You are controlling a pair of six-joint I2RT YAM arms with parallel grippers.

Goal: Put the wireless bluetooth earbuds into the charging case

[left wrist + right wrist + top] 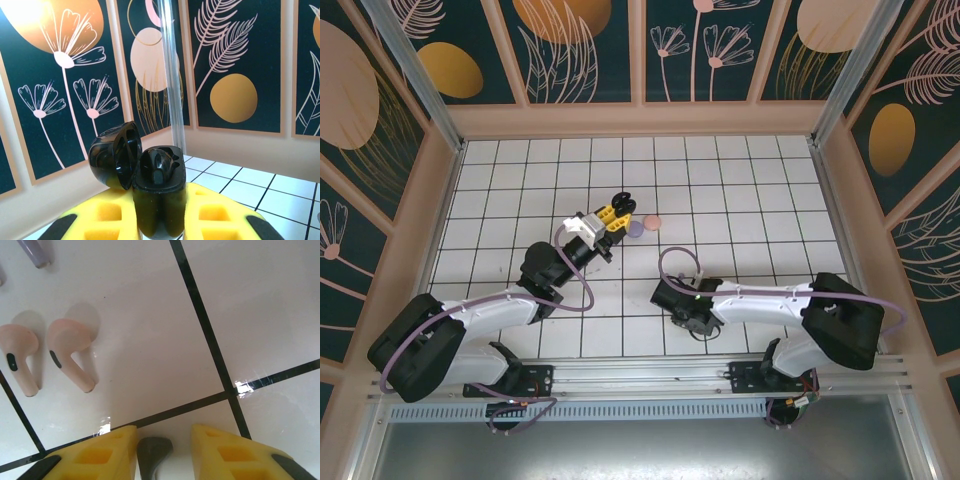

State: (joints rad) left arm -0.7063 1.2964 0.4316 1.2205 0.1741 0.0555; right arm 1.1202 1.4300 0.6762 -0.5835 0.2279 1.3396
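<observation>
My left gripper is shut on the black charging case and holds it upright above the tiles, with its lid swung open to the left. A glossy black earbud seems to sit in one well of the case. From above, the left gripper is near the middle of the floor. My right gripper hangs low over a white tile, jaws apart. A dark earbud lies between them against the left finger, with a gap to the right finger. Two pale pink earbuds lie to the upper left.
A lavender stem pokes in at the top left of the right wrist view. A lavender case and a pink case lie on the tiles just right of the left gripper. Patterned walls enclose the floor.
</observation>
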